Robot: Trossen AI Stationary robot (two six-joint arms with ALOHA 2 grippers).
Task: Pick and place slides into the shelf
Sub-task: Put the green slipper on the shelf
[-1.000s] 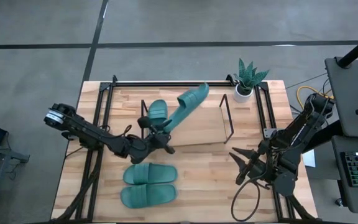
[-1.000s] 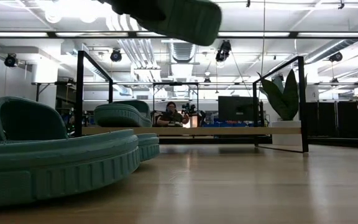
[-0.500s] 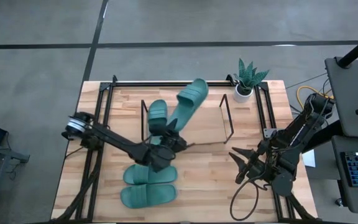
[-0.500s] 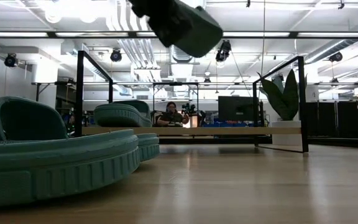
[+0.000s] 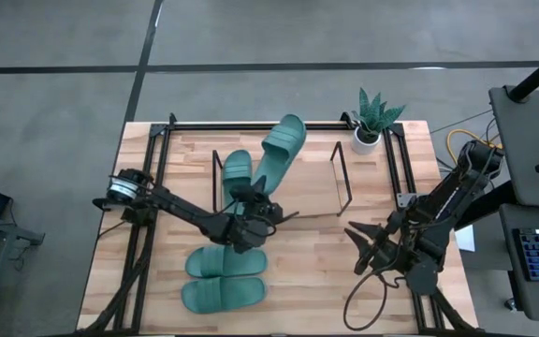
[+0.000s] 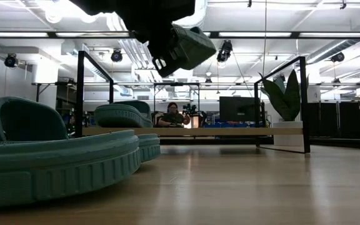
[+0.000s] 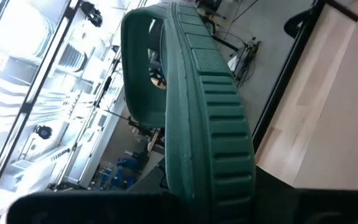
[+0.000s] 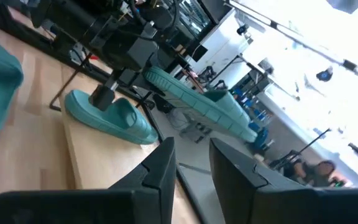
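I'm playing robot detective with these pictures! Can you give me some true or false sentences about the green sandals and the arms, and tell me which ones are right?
1. The left end effector holds a green sandal up in the air. True.
2. All four sandals are already on the shelf. False: one sandal lies on it, one is held, and two are on the table.
3. The right end effector is holding a sandal. False: it holds nothing and waits at the table's right side.
4. A potted plant stands near the far right corner of the table. True.
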